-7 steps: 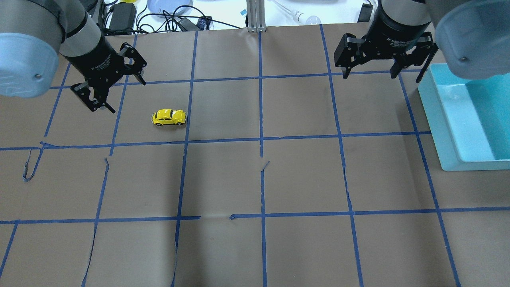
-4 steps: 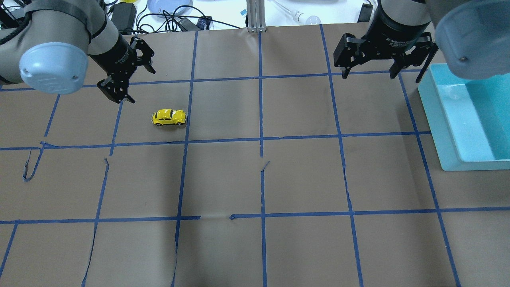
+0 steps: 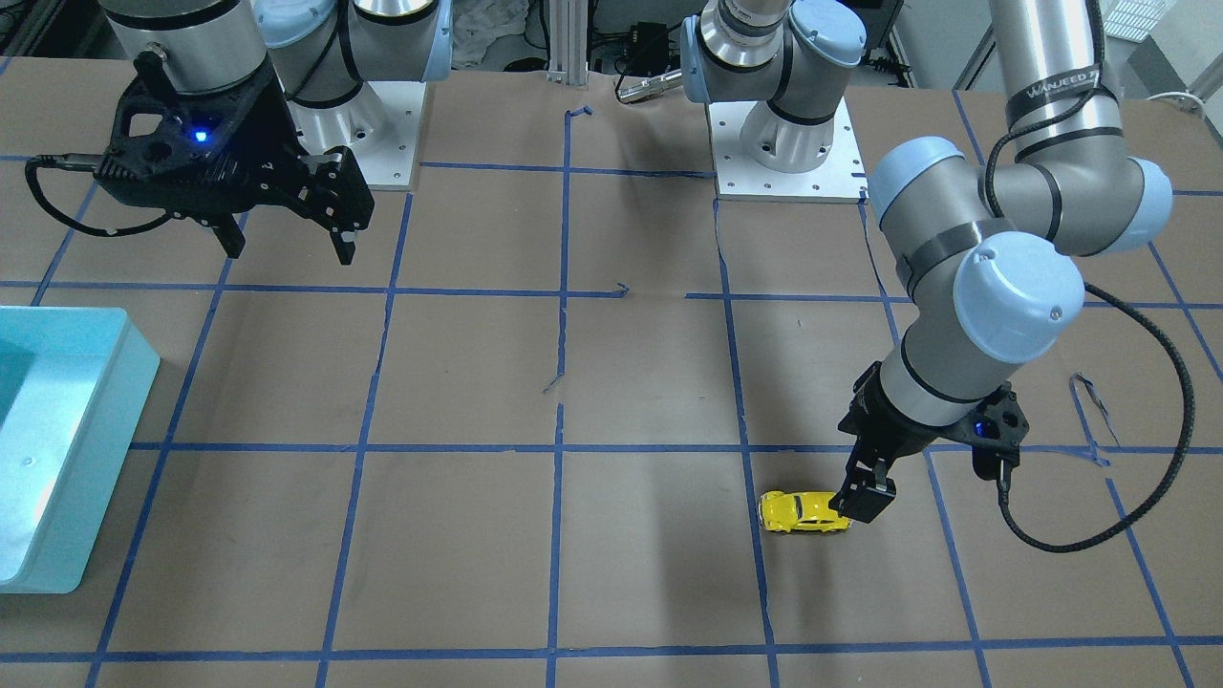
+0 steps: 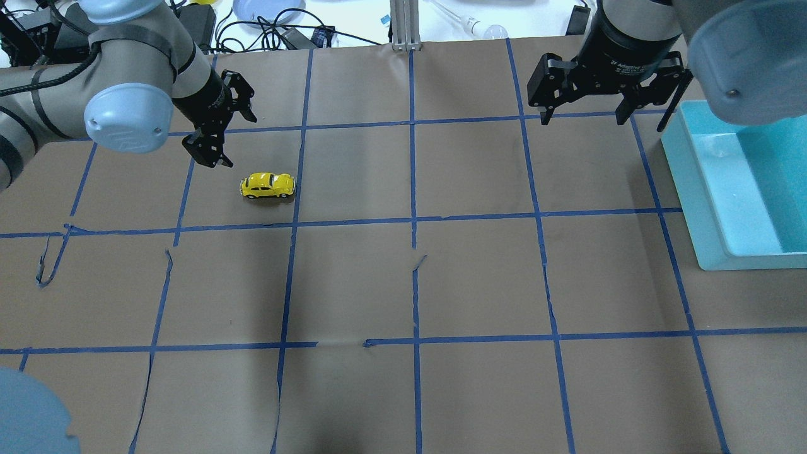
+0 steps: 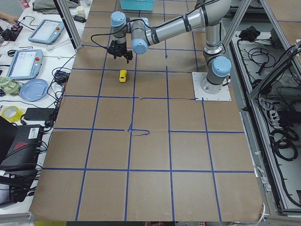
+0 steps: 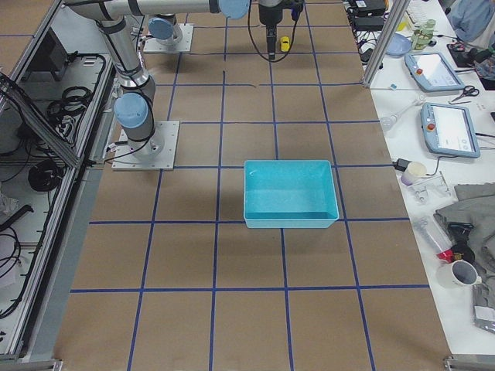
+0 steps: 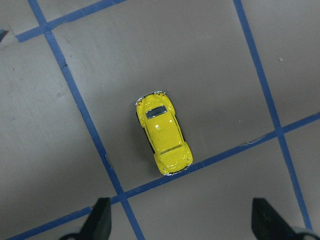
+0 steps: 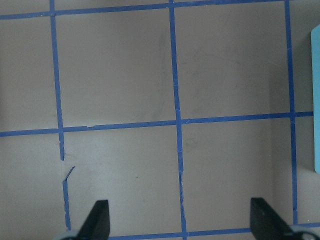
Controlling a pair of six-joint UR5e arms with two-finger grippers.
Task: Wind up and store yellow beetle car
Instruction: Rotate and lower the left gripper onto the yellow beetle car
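Just ahead of the left jaws, spread wide and holding nothing, the yellow beetle car [image 7: 162, 132] sits on its wheels on the worktop [image 7: 225, 75]. Light, hard and glossy, it will likely roll or slip; pinch the flanks at mid-body. Well beyond, the right jaws hang spread too, gripping nothing.

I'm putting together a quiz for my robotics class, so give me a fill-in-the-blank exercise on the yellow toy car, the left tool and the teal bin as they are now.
1. The yellow beetle car stands on its ____ on the brown paper.
2. The left tool beside it is ____ and grips nothing.
3. The teal bin lies on the robot's ____ side.
4. The grid tape is ____ in colour.

Missing words: wheels; open; right; blue.
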